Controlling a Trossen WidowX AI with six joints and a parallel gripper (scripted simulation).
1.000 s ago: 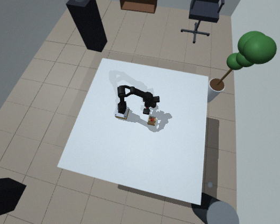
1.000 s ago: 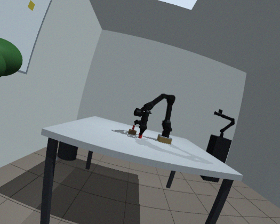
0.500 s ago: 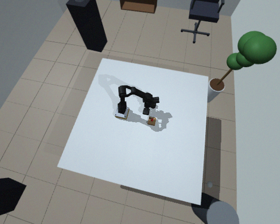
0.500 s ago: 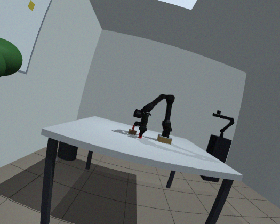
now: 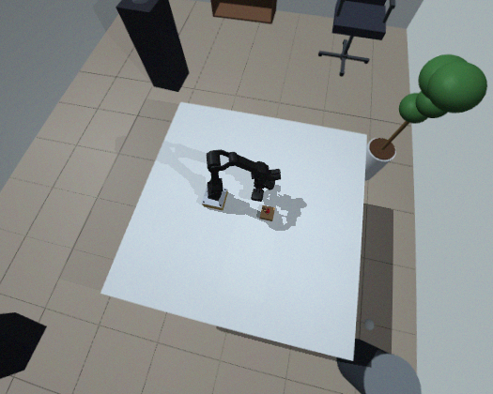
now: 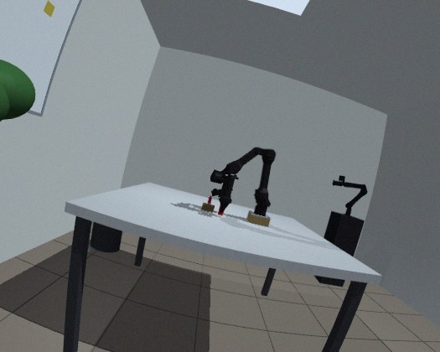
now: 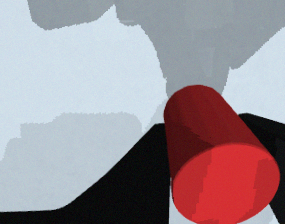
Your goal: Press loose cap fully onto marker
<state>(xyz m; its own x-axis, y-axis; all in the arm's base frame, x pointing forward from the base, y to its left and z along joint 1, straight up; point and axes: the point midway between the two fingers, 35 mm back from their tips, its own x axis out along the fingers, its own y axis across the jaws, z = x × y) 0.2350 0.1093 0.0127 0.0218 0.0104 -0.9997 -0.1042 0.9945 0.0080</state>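
A red marker stands upright in a small brown holder block on the white table. My gripper is lowered to the table just beside the block and is shut on the red cap. In the wrist view the cap fills the space between the two black fingers, upright on the table top. In the top view the cap is hidden under the gripper.
The arm's base sits on a tan plate to the side of the block. Off the table stand a potted plant, a dark pillar, an office chair and a second small arm on a black stand.
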